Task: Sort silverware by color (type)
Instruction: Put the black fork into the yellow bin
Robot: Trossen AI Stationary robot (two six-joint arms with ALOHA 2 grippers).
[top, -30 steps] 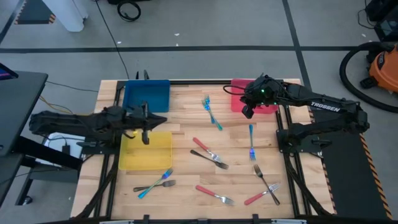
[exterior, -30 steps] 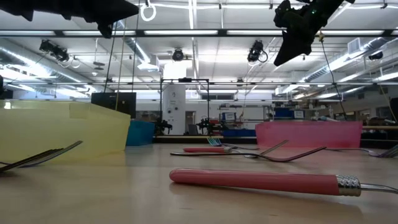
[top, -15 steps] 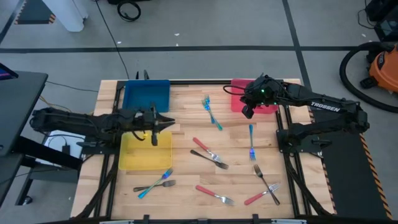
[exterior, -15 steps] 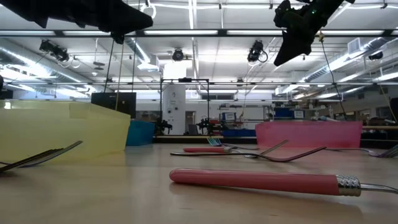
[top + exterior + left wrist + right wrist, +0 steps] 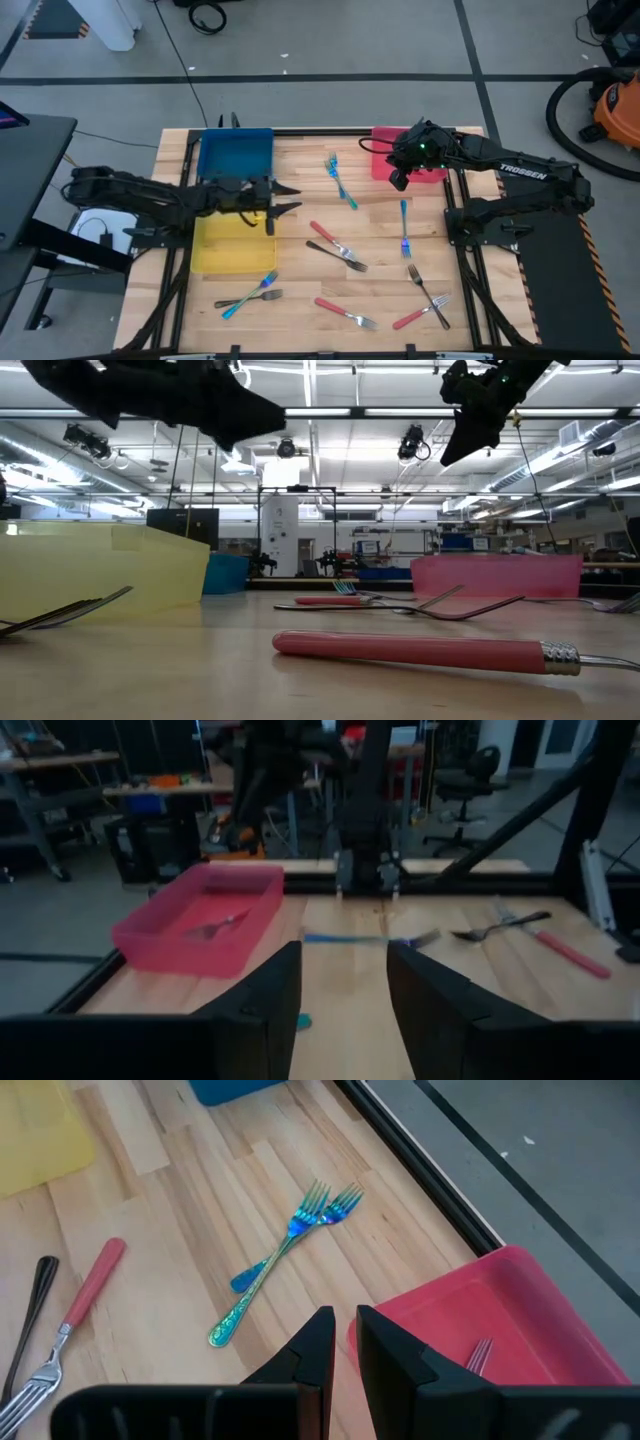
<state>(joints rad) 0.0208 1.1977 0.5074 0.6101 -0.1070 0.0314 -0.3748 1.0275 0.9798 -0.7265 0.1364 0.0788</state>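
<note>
Several forks lie flat on the wooden table: two blue ones crossed (image 5: 341, 181), a blue one (image 5: 404, 228), a red and a black one (image 5: 335, 246), a blue and a black one (image 5: 250, 292), a red one (image 5: 345, 313), and a black and a red one crossed (image 5: 428, 300). One fork (image 5: 480, 1352) lies inside the red tray (image 5: 380, 150). My left gripper (image 5: 293, 198) hangs open and level over the table, just right of the yellow tray (image 5: 235, 242), with nothing between its fingers (image 5: 343, 980). My right gripper (image 5: 398, 181) hangs above the red tray's left edge, open by a narrow gap (image 5: 346, 1330), empty.
The blue tray (image 5: 235, 155) stands at the far left, with the yellow tray in front of it. Black frame rails (image 5: 460, 250) run along the table's edges. Bare wood lies between the trays and the forks in the middle.
My left gripper has gone toward the table's right edge and sunk a little, from over the trays' gap to past the yellow tray's right edge. Its fingers have opened partway on the way.
</note>
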